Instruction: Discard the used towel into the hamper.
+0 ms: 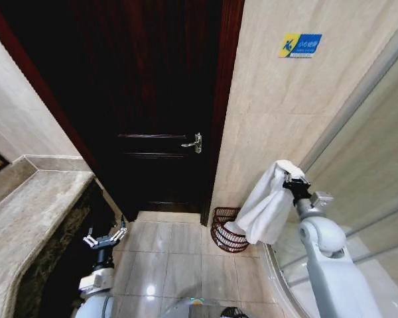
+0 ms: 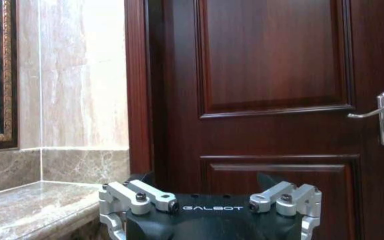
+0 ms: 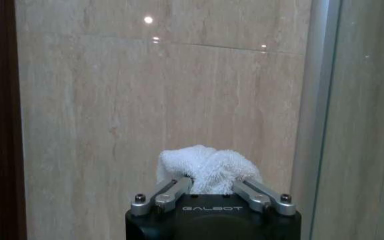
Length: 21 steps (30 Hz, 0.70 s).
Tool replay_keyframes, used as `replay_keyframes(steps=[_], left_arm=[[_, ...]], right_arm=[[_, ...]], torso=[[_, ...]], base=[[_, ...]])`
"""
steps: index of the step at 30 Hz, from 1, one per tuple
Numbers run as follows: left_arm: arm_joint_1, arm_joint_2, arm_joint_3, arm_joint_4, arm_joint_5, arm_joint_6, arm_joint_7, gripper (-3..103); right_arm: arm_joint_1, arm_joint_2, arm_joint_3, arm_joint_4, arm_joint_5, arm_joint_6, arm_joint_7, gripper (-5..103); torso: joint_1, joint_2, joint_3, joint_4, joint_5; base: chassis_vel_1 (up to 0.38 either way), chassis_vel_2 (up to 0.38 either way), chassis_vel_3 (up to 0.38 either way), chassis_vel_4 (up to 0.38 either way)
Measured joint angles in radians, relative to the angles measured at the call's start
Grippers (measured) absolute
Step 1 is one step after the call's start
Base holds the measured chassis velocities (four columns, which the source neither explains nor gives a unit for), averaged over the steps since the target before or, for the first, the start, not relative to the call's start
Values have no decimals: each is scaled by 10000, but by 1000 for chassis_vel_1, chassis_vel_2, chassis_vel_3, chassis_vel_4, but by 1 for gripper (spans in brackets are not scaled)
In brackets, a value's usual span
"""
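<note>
A white towel (image 1: 265, 202) hangs from my right gripper (image 1: 290, 177), which is shut on its top end, raised at the right in front of the tiled wall. In the right wrist view the towel (image 3: 207, 168) bunches between the closed fingers. The towel's lower end drapes down just above and slightly right of the hamper (image 1: 225, 230), a reddish-brown openwork basket on the floor against the wall beside the door frame. My left gripper (image 1: 105, 236) stands open low at the left, beside the counter, holding nothing.
A dark wooden door (image 1: 152, 99) with a metal handle (image 1: 194, 142) faces me. A marble counter (image 1: 33, 212) runs along the left. A glass shower partition (image 1: 365, 152) with a metal frame stands at the right. Tiled floor (image 1: 166, 258) lies between.
</note>
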Motion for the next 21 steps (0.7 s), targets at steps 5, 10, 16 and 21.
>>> replay_keyframes(steps=[5, 10, 16, 21], left_arm=[[5, -30, 6, -76, 1, -1, -1, 100], [-4, -3, -2, -86, -42, -1, -4, 100], [-102, -33, -28, -55, -31, 2, -7, 100], [-81, -35, -54, -129, -23, 31, -8, 100]], right_arm=[[-219, 91, 37, 147, -30, 38, 0, 10], [-418, 180, 71, 299, -56, 65, 3, 10], [-594, 228, 87, 401, -104, 154, 45, 10], [-758, 242, 133, 575, -104, 168, 88, 10]], torso=[[0, 0, 0, 0, 0], [0, 0, 0, -1, 0], [0, 0, 1, 0, 0], [0, 0, 1, 0, 0]], base=[[0, 0, 0, 0], [0, 0, 0, 0], [-30, 36, 36, -26], [-54, 48, 58, -50]])
